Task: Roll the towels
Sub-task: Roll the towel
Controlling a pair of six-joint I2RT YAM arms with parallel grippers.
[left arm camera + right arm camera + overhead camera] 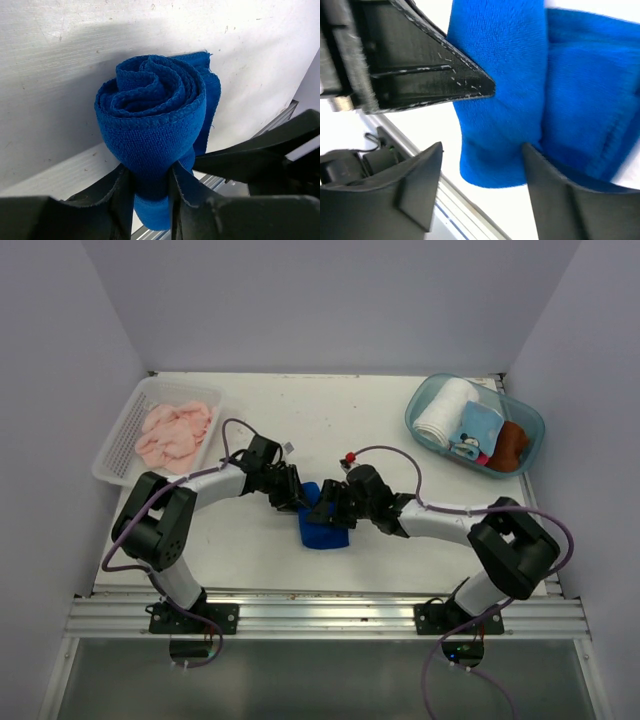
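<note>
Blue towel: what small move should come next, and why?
Probably draw the right fingers back off the roll: the left fingers pinch the blue towel, the right ones stand apart around it, and a flat tail is not yet rolled.

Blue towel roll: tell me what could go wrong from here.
1. The left tool pinches only one end of the blue towel. The outer flap hangs loose and could unwind.
2. The right tool stands open astride the roll. Pulling away, it might snag the cloth and drag it loose.
</note>
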